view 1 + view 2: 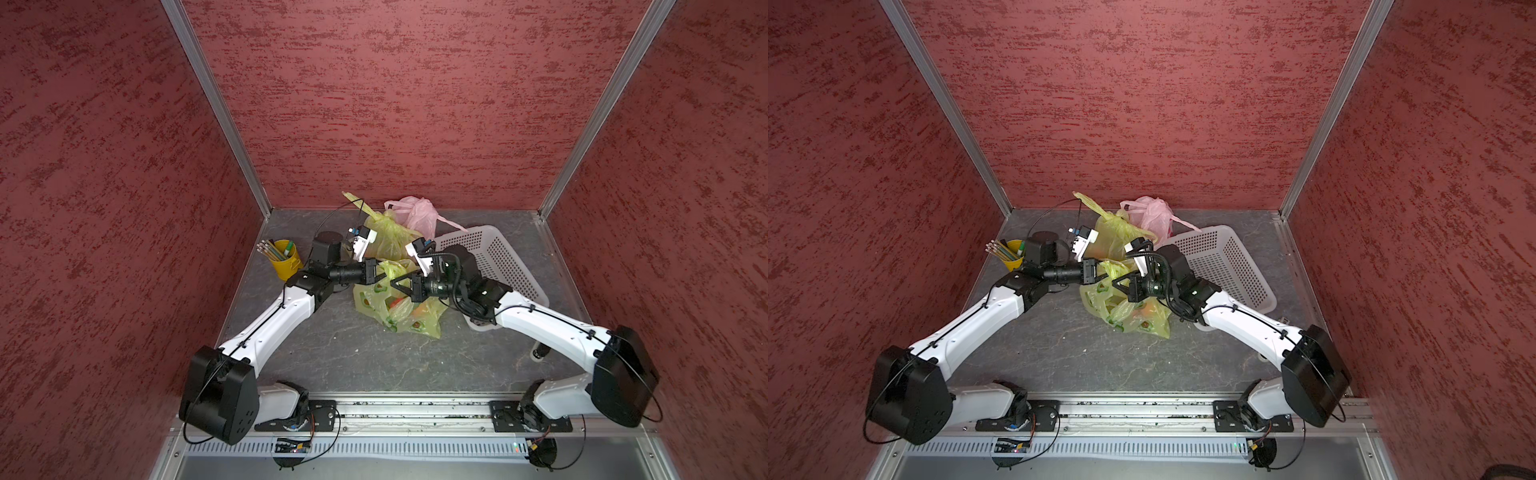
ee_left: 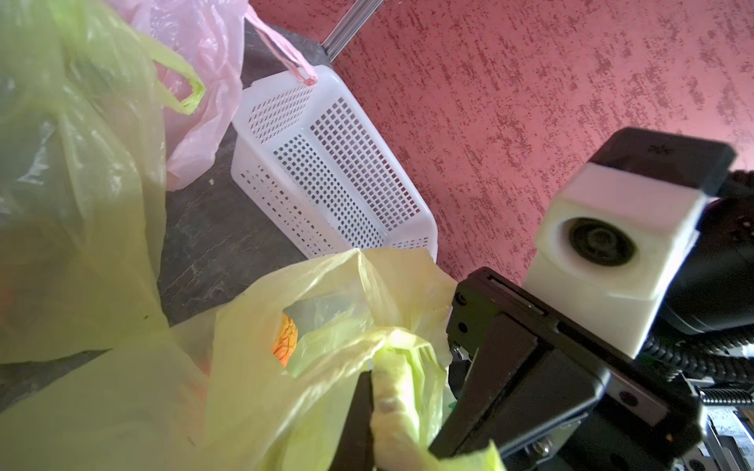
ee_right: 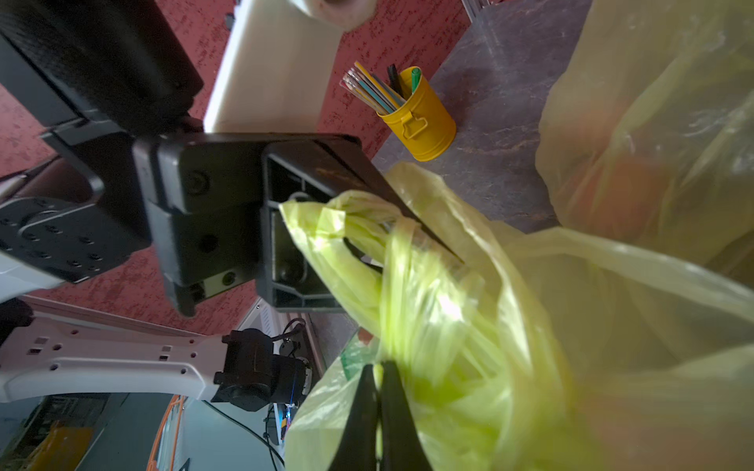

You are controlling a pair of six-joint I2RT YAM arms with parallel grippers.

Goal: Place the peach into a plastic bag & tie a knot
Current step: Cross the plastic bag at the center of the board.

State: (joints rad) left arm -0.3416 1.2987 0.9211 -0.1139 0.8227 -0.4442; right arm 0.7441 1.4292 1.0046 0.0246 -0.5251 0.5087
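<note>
Soft, even overhead light; faint shadows on the desk (image 1: 332,353). Both top views sharp. Wrist views bend at the edges and blur the near bag (image 3: 469,326), glare on its folds.

Robot lab test cell. Booth closed on 3 sides by red rough-textured wall panels (image 1: 395,104), joined w/ bare alu corner profiles (image 1: 221,112). Floor of it is a grey marble-look tabletop (image 1: 332,353). Along the front edge an alu rail (image 1: 415,409) carries 2 white-and-black robot arms (image 1: 270,324). Below that sit a white slotted cable duct (image 1: 374,448) & a bare circuit board (image 1: 292,449) w/ loose wires. Props on the top: yellow metal pot of pencils (image 1: 286,262), white perforated plastic basket (image 1: 494,253), printed yellow-green plastic bag (image 1: 419,324).
</note>
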